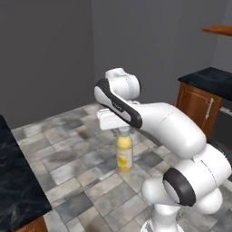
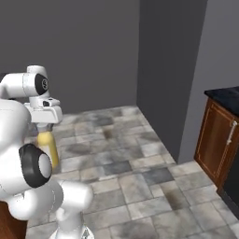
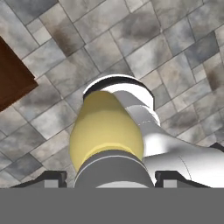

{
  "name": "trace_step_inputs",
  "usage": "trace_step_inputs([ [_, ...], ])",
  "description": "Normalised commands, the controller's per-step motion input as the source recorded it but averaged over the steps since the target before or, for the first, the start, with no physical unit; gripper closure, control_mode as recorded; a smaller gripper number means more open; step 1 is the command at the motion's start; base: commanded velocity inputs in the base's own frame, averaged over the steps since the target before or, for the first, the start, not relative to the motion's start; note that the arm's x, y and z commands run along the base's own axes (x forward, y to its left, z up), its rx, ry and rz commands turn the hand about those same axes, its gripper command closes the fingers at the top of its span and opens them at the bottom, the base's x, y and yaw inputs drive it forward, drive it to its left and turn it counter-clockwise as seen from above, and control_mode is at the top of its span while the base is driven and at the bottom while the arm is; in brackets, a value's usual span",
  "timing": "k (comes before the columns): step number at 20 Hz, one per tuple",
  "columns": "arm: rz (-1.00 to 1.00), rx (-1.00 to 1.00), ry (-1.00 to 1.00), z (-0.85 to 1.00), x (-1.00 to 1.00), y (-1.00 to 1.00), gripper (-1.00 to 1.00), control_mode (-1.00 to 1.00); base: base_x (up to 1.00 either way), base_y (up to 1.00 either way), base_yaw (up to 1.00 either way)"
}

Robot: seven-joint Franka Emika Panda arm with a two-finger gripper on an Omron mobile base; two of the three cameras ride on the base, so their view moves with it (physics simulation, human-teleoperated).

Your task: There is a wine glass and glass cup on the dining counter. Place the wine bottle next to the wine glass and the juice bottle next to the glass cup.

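Only partly hiding the bottle's cap in both base views, the gripper (image 1: 121,130) clenches the juice bottle (image 1: 124,155) at its neck, holding it upright in the air over grey stone floor tiles (image 1: 72,158). Fingertips (image 3: 52,178) are mostly cut off. A black marbled dining counter (image 1: 13,181) edge lies left, with open floor between.

floor (image 2: 126,154): bare tile, open all round | left: counter (image 1: 16,181) edge close | right: cabinet (image 2: 219,140) well apart | under gripper (image 3: 112,177): juice bottle (image 1: 124,152) hanging above tiles
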Motion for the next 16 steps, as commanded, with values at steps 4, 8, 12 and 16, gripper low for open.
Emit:
trace_step_inputs([
  [4,0.00,0.00,0.00,0.00,0.00,0.00,1.00,1.00,0.82,-0.18,0.16],
  [8,0.00,0.00,0.00,0.00,0.00,0.00,1.00,1.00,0.89,-0.05,0.20],
  [12,0.00,0.00,0.00,0.00,0.00,0.00,1.00,1.00,0.90,-0.03,0.22],
  [16,0.00,0.00,0.00,0.00,0.00,0.00,1.00,1.00,0.90,-0.03,0.22],
])
